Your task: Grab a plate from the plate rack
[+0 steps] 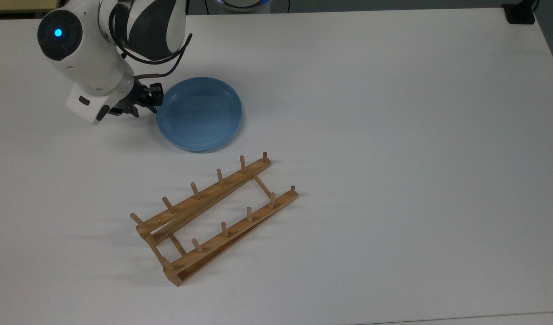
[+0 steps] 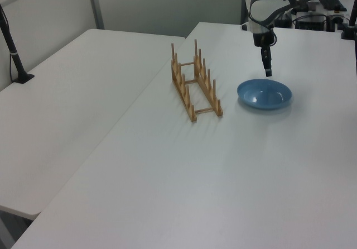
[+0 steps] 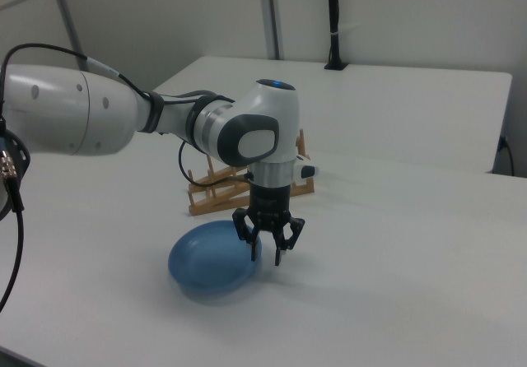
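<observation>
The light-blue plate (image 1: 199, 113) lies flat on the white table, apart from the plate rack (image 1: 213, 216). The wooden plate rack stands with nothing between its pegs, below the plate in the top view. My gripper (image 1: 145, 102) hangs just off the plate's rim on the top view's left. It is open and holds nothing. The left view has the gripper (image 2: 268, 69) raised a little above the far edge of the plate (image 2: 264, 94), with the rack (image 2: 195, 81) to the left view's left. In the right view the spread fingers of the gripper (image 3: 268, 252) hover beside the plate (image 3: 206, 260), in front of the rack (image 3: 239, 194).
A black post base (image 1: 520, 13) sits at the table's far corner on the top view's right. A second white table with a black post (image 2: 14, 53) adjoins on the left view's left. The white arm (image 1: 91, 58) reaches over the table's corner on the top view's left.
</observation>
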{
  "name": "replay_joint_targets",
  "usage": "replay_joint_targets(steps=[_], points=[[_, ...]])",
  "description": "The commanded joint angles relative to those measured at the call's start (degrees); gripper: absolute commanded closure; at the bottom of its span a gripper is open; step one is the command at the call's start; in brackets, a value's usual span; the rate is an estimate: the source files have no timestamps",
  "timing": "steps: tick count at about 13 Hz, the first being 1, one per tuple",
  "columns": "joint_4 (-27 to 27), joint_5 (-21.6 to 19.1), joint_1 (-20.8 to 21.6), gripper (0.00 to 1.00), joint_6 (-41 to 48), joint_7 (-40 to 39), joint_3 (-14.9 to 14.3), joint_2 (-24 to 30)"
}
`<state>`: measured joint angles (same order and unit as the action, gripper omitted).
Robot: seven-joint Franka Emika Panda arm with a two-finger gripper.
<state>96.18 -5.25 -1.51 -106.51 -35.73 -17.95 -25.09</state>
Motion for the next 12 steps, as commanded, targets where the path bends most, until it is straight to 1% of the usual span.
replay_joint_targets(steps=[1, 2, 3, 4, 5, 6, 7, 8, 9, 10, 12], points=[[-0.02, 0.94, 1.85, 0.34, -0.36, 5.02, 0.11, 3.81], [-0.2, 0.94, 3.08, 0.28, -0.27, 9.41, 0.28, 5.65], [-0.21, 0.94, 4.74, 0.19, 0.25, 13.54, 0.29, 7.24], [-0.29, 1.29, 6.76, 0.15, 1.91, 17.15, 0.29, 8.3], [-0.38, 2.16, 8.44, 0.05, 3.14, 20.23, 0.29, 9.35], [-0.38, 3.48, 9.67, 0.0, 3.68, 24.44, 0.55, 11.8], [-0.38, 3.58, 10.12, 0.0, 3.77, 27.27, 1.07, 13.21], [-0.47, 3.75, 10.38, 0.0, 3.77, 31.65, 2.64, 15.75], [-0.38, 4.02, 10.39, 0.0, 3.86, 33.95, 3.18, 17.6], [-0.29, 4.02, 10.39, 0.0, 4.03, 35.02, 3.71, 19.02], [-0.47, 4.02, 10.3, 0.0, 6.48, 35.12, 4.68, 20.17]])
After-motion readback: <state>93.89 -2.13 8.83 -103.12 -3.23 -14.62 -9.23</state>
